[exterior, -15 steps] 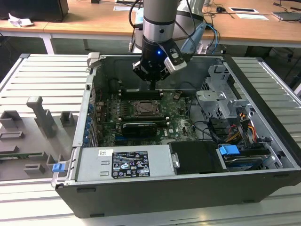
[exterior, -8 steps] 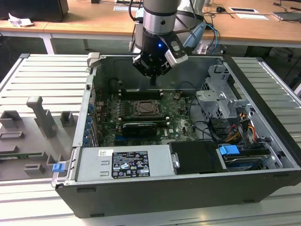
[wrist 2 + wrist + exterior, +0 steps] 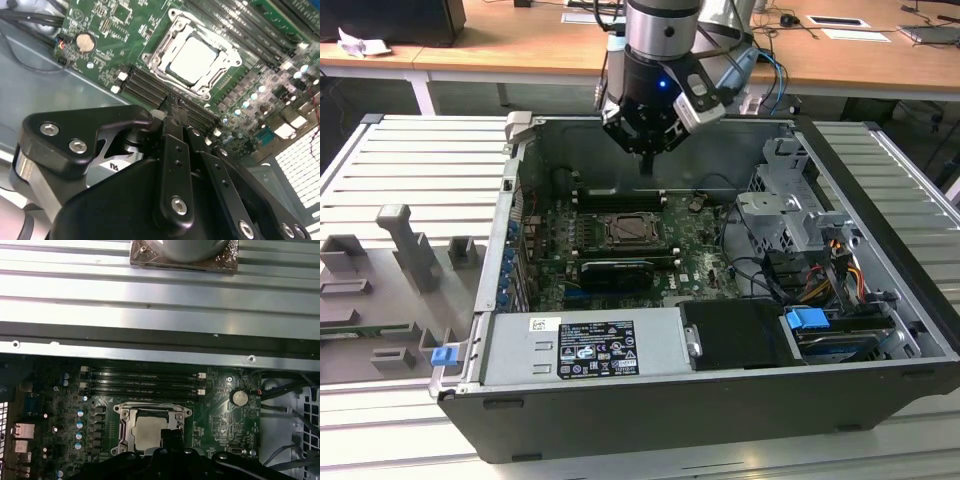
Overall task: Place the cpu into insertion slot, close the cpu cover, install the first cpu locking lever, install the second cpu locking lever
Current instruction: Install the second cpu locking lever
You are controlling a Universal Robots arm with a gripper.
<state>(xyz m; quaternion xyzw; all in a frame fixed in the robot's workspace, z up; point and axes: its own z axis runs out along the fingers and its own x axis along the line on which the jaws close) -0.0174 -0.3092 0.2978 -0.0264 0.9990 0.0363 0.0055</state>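
Overhead, end effector [image 3: 648, 160] hangs above cpu [image 3: 194, 59], memory slots [image 3: 150, 90] beside.

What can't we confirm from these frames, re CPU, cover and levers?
- Locking levers: too small to tell latched or free in the exterior view; both wrist views leave it unclear too.
- The cpu lies inside the cpu cover, but full seating cannot be judged.
- Near edge of the cover is hidden behind the gripper in the first wrist view.
- Socket detail is too small in the exterior view.
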